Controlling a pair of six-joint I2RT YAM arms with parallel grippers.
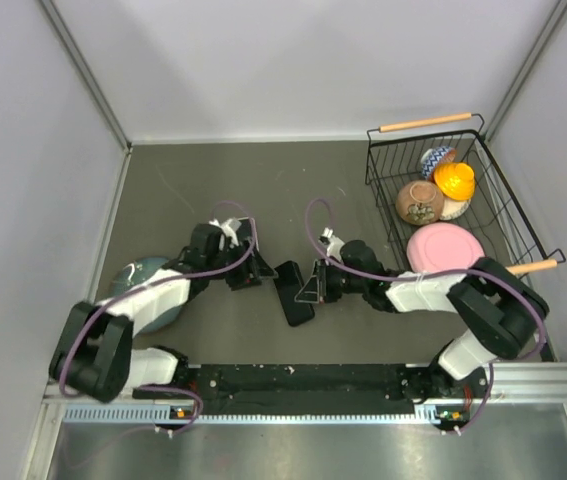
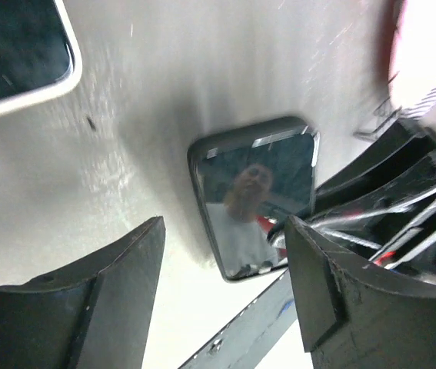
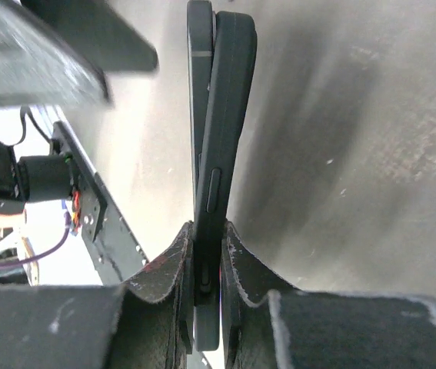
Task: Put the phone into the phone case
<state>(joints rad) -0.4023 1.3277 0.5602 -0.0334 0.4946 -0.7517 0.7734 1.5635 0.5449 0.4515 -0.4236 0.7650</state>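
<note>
- Phone point(image 1: 295, 295) and phone case point(image 3: 231, 92) sit at the lower centre of the top view, a dark slab between the two claws, above the grey surface point(image 1: 213, 190)
- Right claw point(image 3: 206, 240) is closed tight, its fingers point(image 3: 164, 269) pinching one end of the phone and phone case together
- Seen edge-on from the right wrist, the thin phone is on the left and the thicker phone case presses against it on the right; whether the phone is fully seated cannot be told
- Left claw point(image 2: 224, 229) stands wide open and grips nothing; the phone's glossy face, with a dark rim, shows just beyond the gap between its fingers point(image 2: 125, 292)
- In the top view the left claw is just beside the slab's upper left end
- Wire basket point(image 1: 483, 135) at upper right holds small bowls and an orange item, with a pink plate point(image 1: 445, 248) at its lower end
- Teal bowl point(image 1: 138, 275) sits at the left, partly under the left arm
</note>
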